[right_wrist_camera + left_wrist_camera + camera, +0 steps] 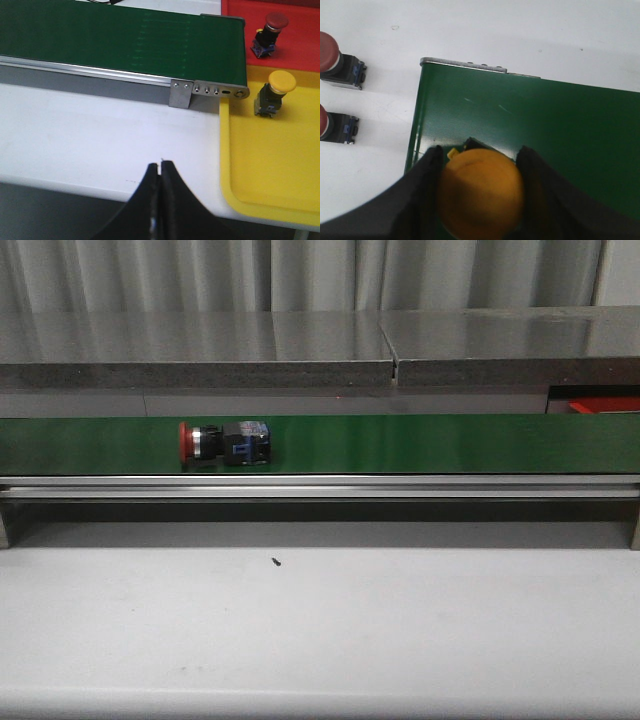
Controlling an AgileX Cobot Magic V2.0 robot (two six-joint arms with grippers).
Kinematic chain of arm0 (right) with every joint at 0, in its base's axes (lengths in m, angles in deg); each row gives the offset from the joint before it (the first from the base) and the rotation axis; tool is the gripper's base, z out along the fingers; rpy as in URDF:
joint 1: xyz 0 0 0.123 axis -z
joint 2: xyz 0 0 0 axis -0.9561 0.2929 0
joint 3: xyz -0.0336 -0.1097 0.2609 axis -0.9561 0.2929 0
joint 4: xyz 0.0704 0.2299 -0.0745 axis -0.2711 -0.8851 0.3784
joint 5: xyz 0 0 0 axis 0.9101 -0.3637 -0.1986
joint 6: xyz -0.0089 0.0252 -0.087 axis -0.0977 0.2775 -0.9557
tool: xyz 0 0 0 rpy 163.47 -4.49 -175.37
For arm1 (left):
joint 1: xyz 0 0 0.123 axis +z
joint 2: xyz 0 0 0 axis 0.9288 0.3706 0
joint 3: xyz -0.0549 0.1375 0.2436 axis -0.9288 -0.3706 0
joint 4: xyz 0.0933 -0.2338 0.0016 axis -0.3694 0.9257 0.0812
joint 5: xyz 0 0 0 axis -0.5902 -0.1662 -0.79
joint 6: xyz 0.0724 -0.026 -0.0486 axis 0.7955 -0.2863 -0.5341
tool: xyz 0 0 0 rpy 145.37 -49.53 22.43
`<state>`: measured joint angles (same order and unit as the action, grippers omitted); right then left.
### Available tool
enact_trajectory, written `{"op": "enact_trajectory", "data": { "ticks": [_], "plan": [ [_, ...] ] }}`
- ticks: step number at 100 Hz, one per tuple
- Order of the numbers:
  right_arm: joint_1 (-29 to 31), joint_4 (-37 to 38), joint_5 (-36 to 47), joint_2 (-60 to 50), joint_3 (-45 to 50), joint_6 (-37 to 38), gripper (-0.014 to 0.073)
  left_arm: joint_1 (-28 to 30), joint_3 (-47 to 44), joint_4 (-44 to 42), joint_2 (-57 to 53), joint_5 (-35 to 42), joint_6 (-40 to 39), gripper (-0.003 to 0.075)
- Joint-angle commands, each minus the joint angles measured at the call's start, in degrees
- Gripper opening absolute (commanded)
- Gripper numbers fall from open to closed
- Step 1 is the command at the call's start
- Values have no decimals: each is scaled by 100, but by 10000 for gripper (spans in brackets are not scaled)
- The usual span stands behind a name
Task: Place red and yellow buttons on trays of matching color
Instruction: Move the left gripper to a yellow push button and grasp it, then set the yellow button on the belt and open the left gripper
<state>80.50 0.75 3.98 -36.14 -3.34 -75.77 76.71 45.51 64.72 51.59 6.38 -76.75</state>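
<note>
between left claw (480,192) fingers: yellow button (481,192) gripped, over green belt (560,125) end edge | right claw (160,200) closed empty above bare worktop (100,130)

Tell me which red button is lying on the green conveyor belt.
The red button seen in the front view, on its side on the belt. Another sits in the red tray; two rest on the white table.

Black, curved, tapering gripper fingers (170,200)

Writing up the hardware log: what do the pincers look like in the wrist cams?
Both look alike: the left pincer and the right pincer have plain matte black fingers, broad at the base and curving to narrower tips. No markings, cables or pads are visible; the arms themselves are out of view.
</note>
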Motion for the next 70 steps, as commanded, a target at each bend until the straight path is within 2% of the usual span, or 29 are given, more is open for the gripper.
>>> {"op": "enact_trajectory", "data": {
  "ticks": [1, 50, 59, 64, 70],
  "plan": [
    [2, -48, 341, 44, -140, -44, -67, -34, 46, 47, -318, 460, -16, -19],
    [2, -48, 341, 44, -140, -44, -67, -34, -63, 47, 46, 545, -16, -10],
    [2, -48, 341, 44, -140, -44, -67, -34, -29, 47, 46, 548, -16, 69],
    [2, -48, 341, 44, -140, -44, -67, -34, -29, 87, 46, 548, -16, 150],
    [2, -48, 341, 44, -140, -44, -67, -34, -29, 126, 46, 548, -16, 288]
  ]
}}
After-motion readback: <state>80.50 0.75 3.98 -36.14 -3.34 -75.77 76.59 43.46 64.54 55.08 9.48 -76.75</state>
